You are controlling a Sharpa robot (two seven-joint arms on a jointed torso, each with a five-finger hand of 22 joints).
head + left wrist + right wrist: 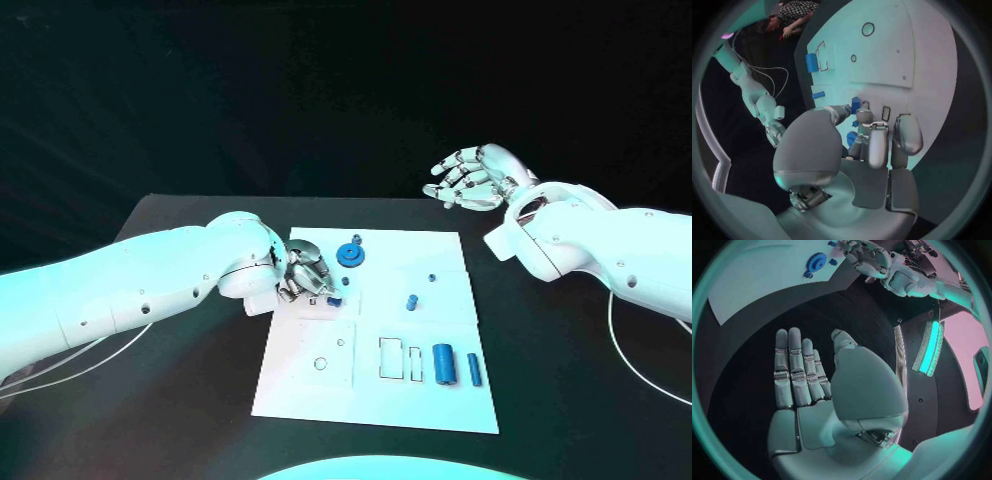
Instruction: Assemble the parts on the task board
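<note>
Barely begun, I'd say: blue parts lie loose on the task board [433, 400]; the left robot hand [306, 276] curls over one small piece [856, 105], grip unclear; the right robot hand [469, 178] hovers spread, empty.

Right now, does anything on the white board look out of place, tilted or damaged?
Nothing stands out. The task board lies flat on the table, and the loose blue parts, such as the gear and the two cylinders, lie on it undamaged. The left hand is over the board's far left part; the right hand hangs open, away from it.

Black table [173, 300], seemingly dark backdrop
</note>
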